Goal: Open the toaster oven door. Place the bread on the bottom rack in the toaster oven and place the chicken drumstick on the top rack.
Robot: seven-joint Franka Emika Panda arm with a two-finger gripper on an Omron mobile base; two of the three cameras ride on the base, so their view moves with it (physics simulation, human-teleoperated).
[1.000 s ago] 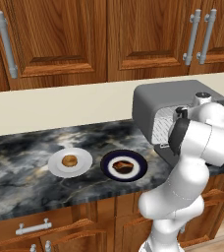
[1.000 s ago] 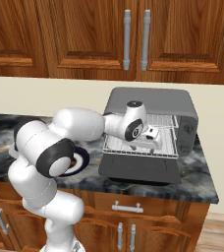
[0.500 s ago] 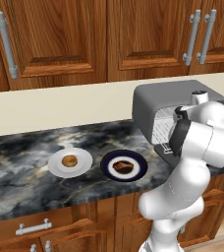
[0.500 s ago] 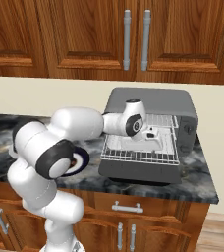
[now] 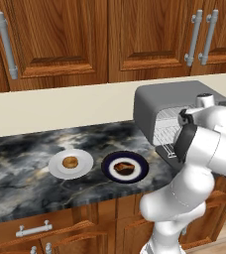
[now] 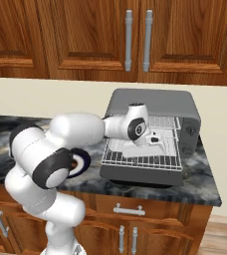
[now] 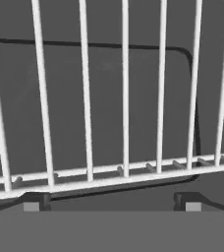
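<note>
The boxy grey toaster oven (image 6: 155, 107) is seen with its dark grey door (image 6: 140, 174) let down, so loading is judged next. The hand (image 6: 158, 142) is held open and empty over the wire racks (image 6: 145, 154). The round golden-tan bread (image 5: 70, 162) and dark brown lumpy chicken drumstick (image 5: 125, 168) are left plated on the table, left of the oven; a reach there is called for.

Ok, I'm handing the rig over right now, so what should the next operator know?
Gripper: open, empty, reaching into the boxy grey toaster oven, just above a silver-white wire rack; which rack is unclear.
Dark grey oven door: folded down flat, done.
Round golden-tan bread: on the white plate on the marble counter.
Dark brown chicken drumstick: on the dark blue plate.
Left: bread to bottom rack, drumstick to top rack.
</note>
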